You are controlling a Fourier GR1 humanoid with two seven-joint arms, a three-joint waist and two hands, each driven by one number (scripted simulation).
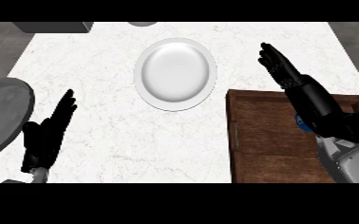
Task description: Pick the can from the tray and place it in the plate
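Black left hand (45,135) and right hand (280,69), straight-fingered, empty; wooden tray (266,133), glossy round plate (175,106), marble counter (105,123).

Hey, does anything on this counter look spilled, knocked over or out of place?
Nothing stands out. The white plate lies flat and bare, and the wooden tray sits square at the right. Only a blue sliver, likely the can, shows beside the right forearm; whether it stands upright cannot be told.
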